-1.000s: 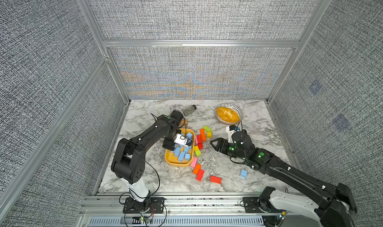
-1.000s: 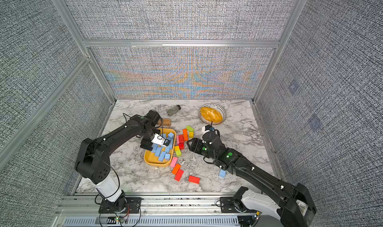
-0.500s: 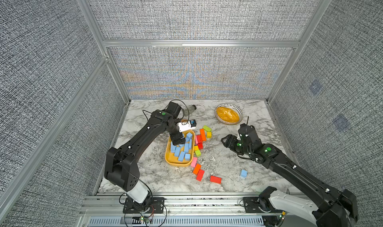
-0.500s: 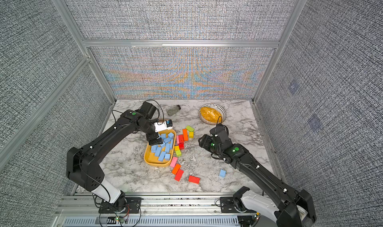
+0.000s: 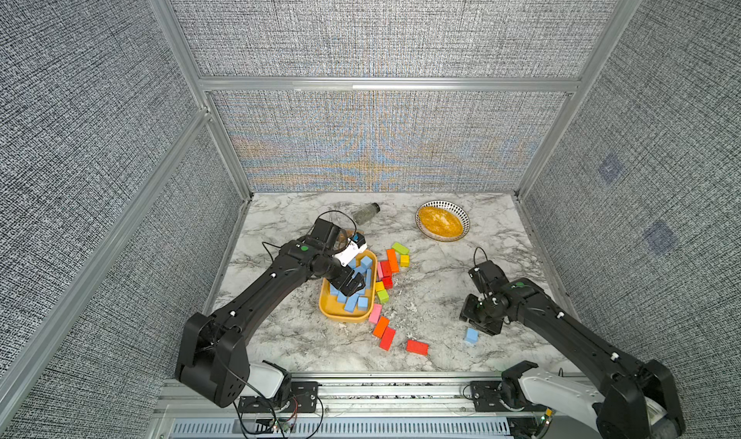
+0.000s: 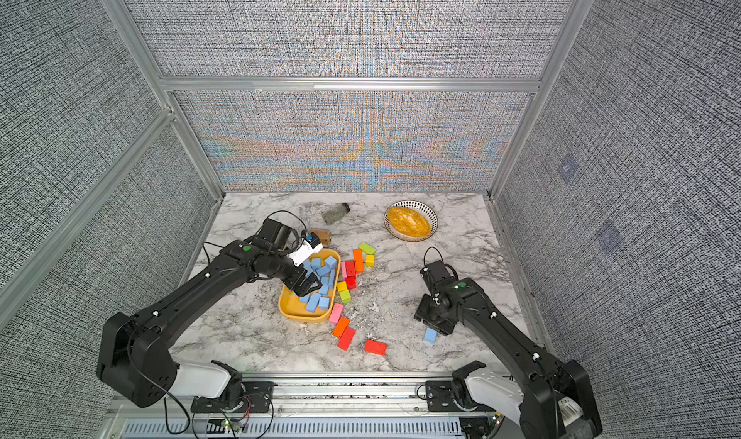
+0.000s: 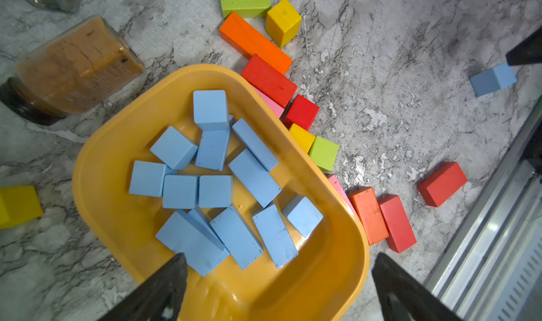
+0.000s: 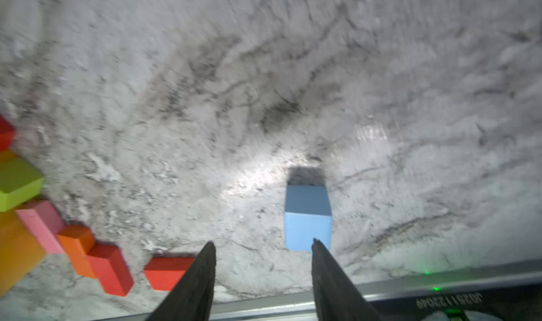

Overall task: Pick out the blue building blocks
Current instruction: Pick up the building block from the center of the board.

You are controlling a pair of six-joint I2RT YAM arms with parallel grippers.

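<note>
The right gripper hangs with its jaws apart and empty. A lone blue block lies on the table just past one fingertip, off centre. The view is blurred, but the block looks light, rigid and matte, so pinch its flat opposite sides. The left gripper is spread wide and empty over the yellow tray holding the other blue blocks.

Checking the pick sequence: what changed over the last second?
Right gripper swung back from beside the coloured blocks toward the front; it now hangs by the lone blue block, jaws apart, nothing held. Left gripper shifted slightly over the yellow tray, jaws open. Blocks, tray and bowl stayed put.
</note>
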